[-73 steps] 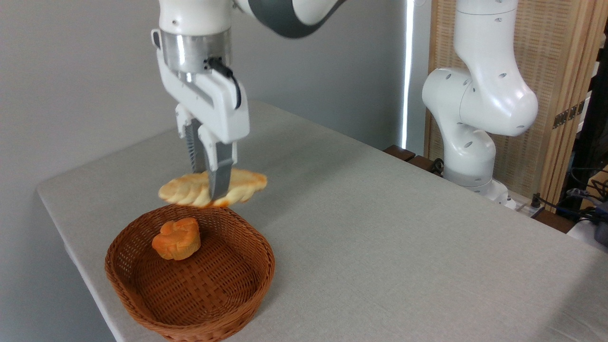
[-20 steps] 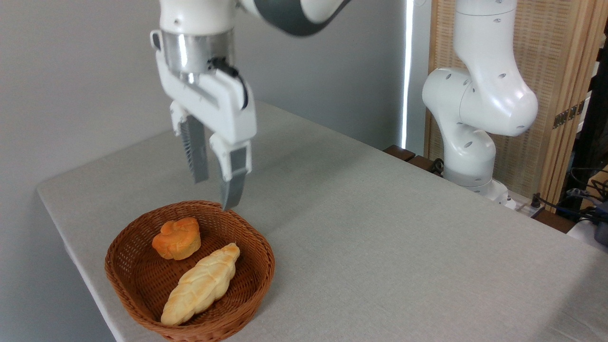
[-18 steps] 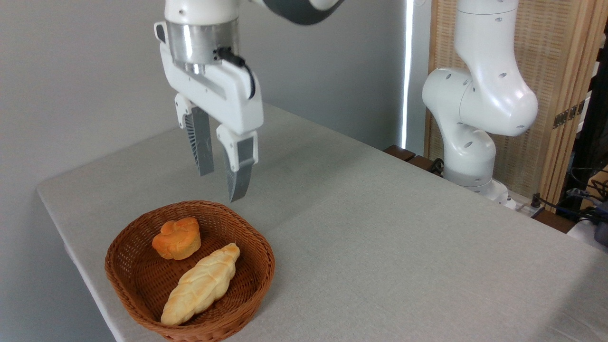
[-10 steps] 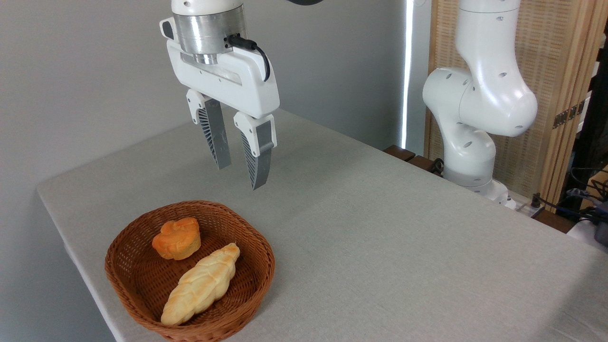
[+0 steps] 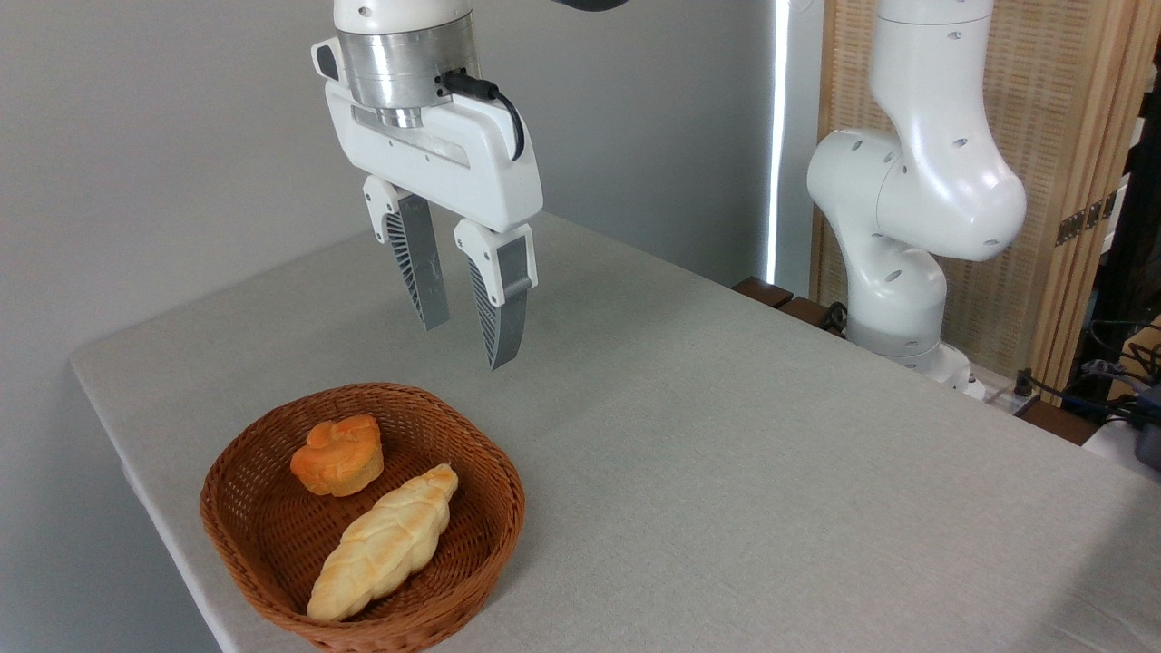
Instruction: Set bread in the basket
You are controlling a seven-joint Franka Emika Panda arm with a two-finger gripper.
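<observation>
Since a moment ago we have carried our claw (image 5: 469, 345) slightly rightward, away from the basket (image 5: 363, 517); before that we opened it and let the bread go into the basket. Nearest, the bread (image 5: 385, 544) lies slantwise inside the basket at the desk's (image 5: 726, 472) front-left corner, its upper tip near the small orange bun (image 5: 337, 455), which sits toward the far side. Beyond, our claw hangs released and empty above the bare desk, fingers apart.

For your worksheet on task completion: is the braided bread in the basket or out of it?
In. The bread lies inside the basket, beside a small orange bun; the hand hangs open above, holding nothing.
</observation>
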